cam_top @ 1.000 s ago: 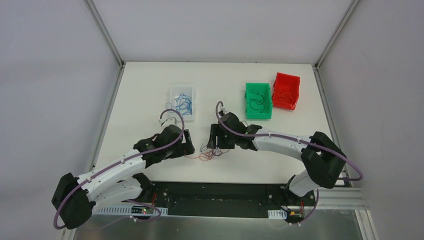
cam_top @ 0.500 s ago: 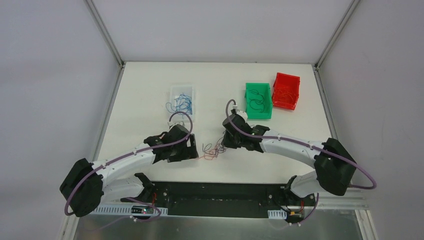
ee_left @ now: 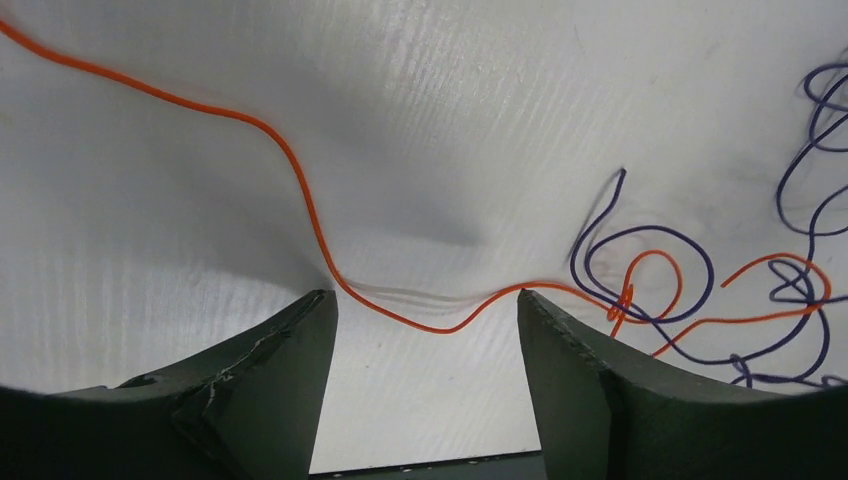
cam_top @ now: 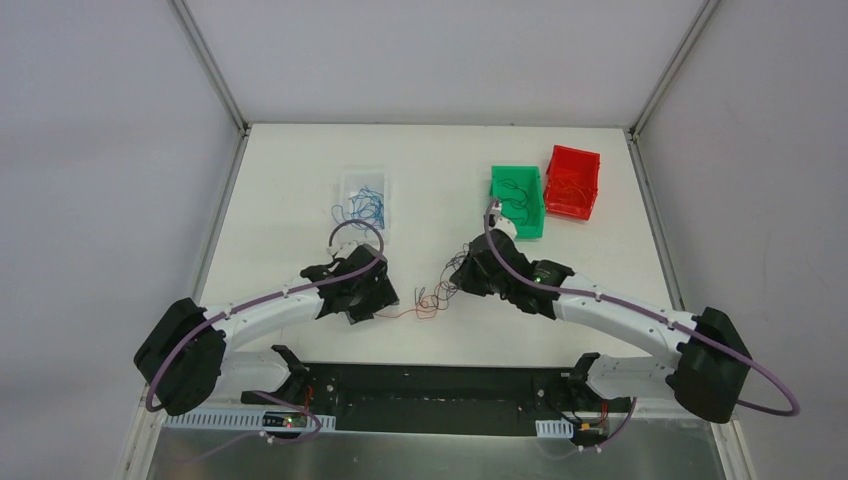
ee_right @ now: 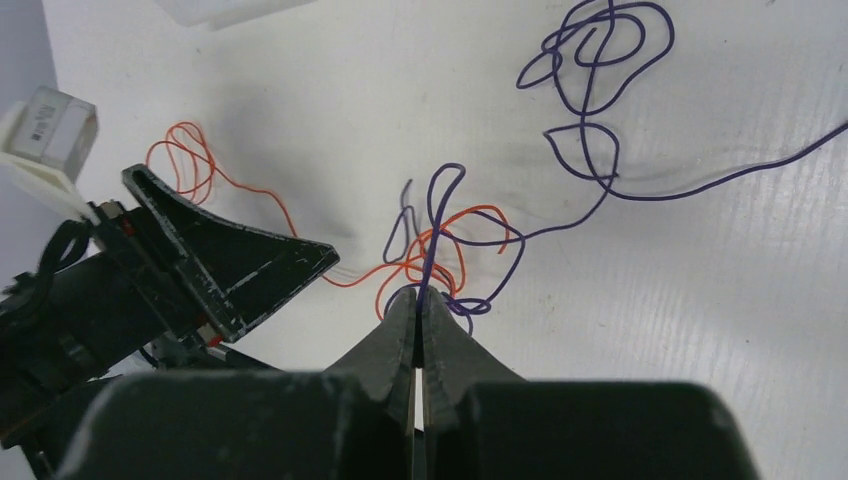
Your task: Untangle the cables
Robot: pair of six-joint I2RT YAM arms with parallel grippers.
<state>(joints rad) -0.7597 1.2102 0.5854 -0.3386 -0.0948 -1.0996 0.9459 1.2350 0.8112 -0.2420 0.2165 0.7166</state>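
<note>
White surface (cam_top: 300,170); judged cables (cam_top: 428,298) featherlight, springy, best pinched near knot. Found right fingers (ee_right: 395,330) clamped on purple strand (ee_right: 428,250), left fingers (ee_left: 270,380) apart.

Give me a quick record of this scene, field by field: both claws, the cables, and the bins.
Left claw: open, tips either side of a red cable
Right claw: shut on the tangle of cables, a purple strand running into its tips
Clear box: blue cables inside
Green bin: dark cables inside
Red bin: right of the green bin, red cables inside
</note>
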